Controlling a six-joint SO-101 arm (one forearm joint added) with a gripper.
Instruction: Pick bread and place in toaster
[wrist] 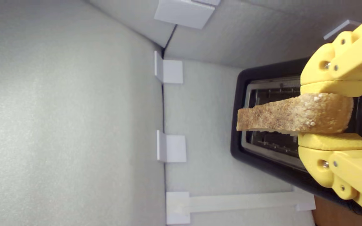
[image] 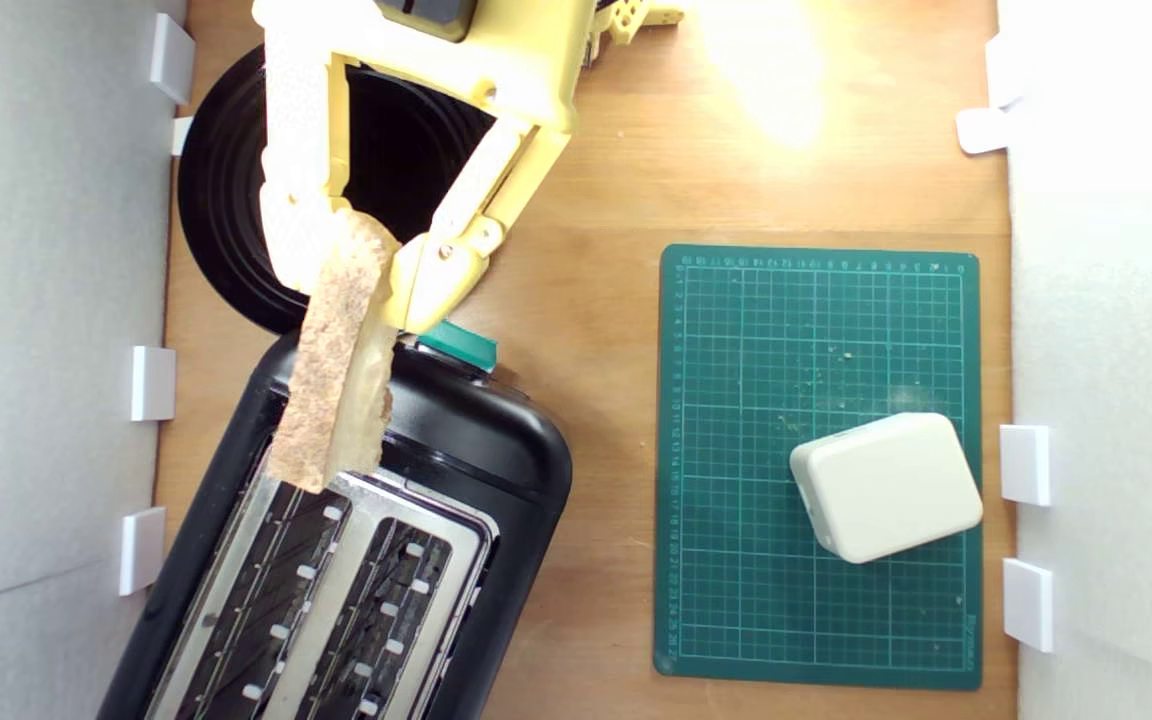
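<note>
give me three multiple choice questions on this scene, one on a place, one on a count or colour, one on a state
1. Where does the white block lie?
A. on the green cutting mat
B. on the black plate
C. on top of the toaster

2. How many slots show in the toaster?
A. one
B. two
C. four

3. What is the state of the end effector?
A. open and empty
B. shut on the bread
C. shut on the white block

Answers: 1 A, the block sits on the mat's lower part toward the exterior view's right. 2 B, two slots lie side by side in the silver top. 3 B, both yellow fingers press the slice, held above the toaster.
</note>
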